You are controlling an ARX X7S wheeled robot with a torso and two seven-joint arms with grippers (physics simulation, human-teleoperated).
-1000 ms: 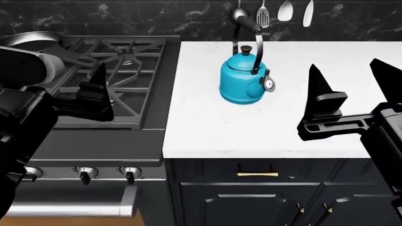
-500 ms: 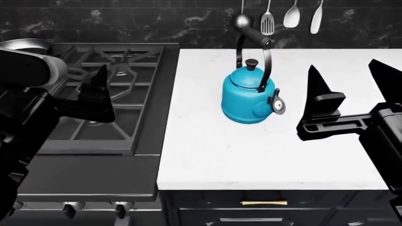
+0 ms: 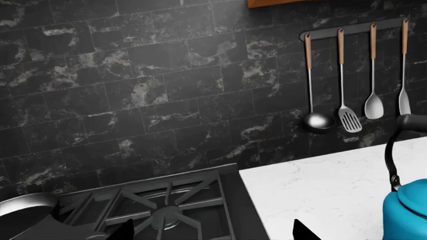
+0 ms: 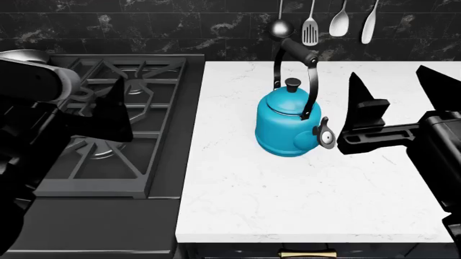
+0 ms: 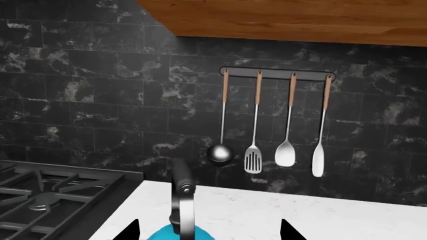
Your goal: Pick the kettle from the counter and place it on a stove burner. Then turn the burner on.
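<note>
The blue kettle stands upright on the white counter, its black handle arched over the lid. My right gripper hangs open just right of the kettle, its near finger close to the spout cap. In the right wrist view the kettle and its handle sit between the open fingers of the right gripper. My left gripper is open above the stove, with a burner below it. The kettle shows at that view's edge. Over the grates, one left finger is visible.
A grey frying pan sits on the stove's far left burner. Another burner lies under the black grate beside the counter edge. Several utensils hang on the dark tiled wall behind the kettle. A wooden cabinet is overhead.
The head view has shifted forward; the stove knobs and most of the cabinet fronts have left it. The kettle now sits lower in view, and the right gripper's near finger is closer to its spout.
</note>
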